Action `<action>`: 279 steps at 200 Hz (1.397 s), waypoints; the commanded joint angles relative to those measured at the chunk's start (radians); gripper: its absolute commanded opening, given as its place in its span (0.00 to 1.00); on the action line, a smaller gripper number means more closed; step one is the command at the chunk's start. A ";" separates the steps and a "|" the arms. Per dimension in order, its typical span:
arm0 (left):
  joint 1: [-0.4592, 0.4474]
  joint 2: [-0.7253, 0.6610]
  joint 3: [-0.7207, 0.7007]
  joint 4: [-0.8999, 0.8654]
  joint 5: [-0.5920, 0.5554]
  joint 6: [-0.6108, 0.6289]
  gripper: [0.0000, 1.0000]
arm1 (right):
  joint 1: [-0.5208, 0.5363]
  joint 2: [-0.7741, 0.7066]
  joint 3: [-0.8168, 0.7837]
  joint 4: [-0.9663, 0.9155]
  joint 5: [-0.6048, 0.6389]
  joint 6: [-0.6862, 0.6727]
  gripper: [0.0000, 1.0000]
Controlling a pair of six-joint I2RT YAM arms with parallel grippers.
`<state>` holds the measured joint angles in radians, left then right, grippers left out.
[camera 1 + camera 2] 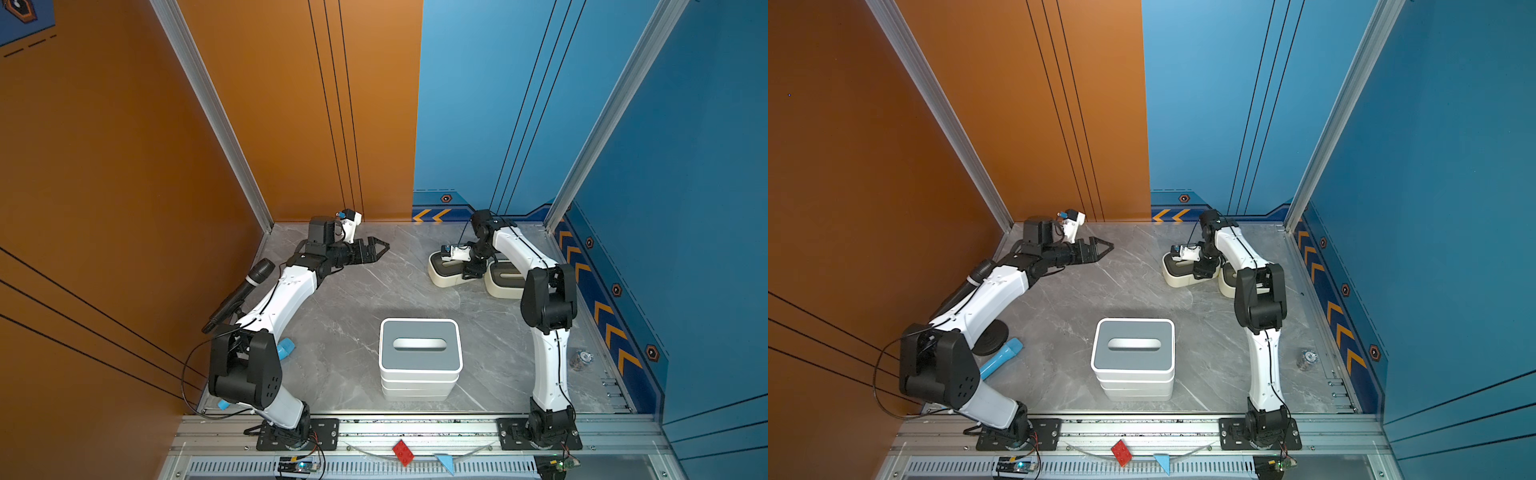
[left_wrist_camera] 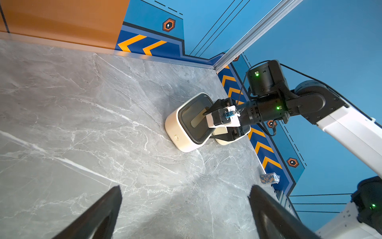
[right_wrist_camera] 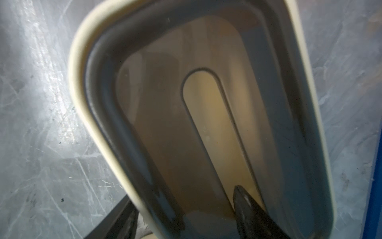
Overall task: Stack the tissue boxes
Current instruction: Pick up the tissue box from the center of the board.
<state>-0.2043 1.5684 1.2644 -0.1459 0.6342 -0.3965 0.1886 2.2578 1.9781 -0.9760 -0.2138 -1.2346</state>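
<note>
Three white tissue boxes with a grey top form a stack (image 1: 419,345) (image 1: 1133,345) at the table's middle front. Two rounded cream tissue boxes with dark tops lie side by side at the back right, one (image 1: 440,276) (image 2: 179,134) nearer the middle and one (image 1: 505,286) partly behind the right arm. My right gripper (image 1: 471,272) (image 3: 185,198) is down on the nearer one. One finger sits in the lid's slot (image 3: 215,124) and the other outside the box's wall, straddling that side. My left gripper (image 1: 384,245) (image 2: 184,188) hovers open and empty at the back left.
A black microphone (image 1: 249,286), a black disc (image 1: 992,338) and a blue tube (image 1: 1000,361) lie by the left arm. A small patterned roll (image 1: 581,359) (image 2: 269,178) sits near the right wall. A red brick (image 1: 403,452) rests on the front rail.
</note>
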 commanded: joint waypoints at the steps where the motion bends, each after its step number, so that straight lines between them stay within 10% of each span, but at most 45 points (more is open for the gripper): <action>1: -0.009 0.009 0.004 0.008 0.031 0.021 0.98 | -0.002 0.024 0.018 -0.059 -0.016 -0.055 0.73; 143: -0.015 -0.021 0.004 0.008 0.035 0.022 0.98 | 0.098 -0.005 0.027 -0.168 -0.145 0.066 0.48; 279: -0.028 -0.045 -0.020 0.012 0.032 0.096 0.98 | 0.097 -0.504 -0.455 0.149 -0.306 0.388 0.23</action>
<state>-0.2138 1.5661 1.2617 -0.1455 0.6483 -0.3500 0.2825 1.8488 1.5688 -0.9066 -0.4629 -0.9329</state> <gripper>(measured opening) 0.979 0.518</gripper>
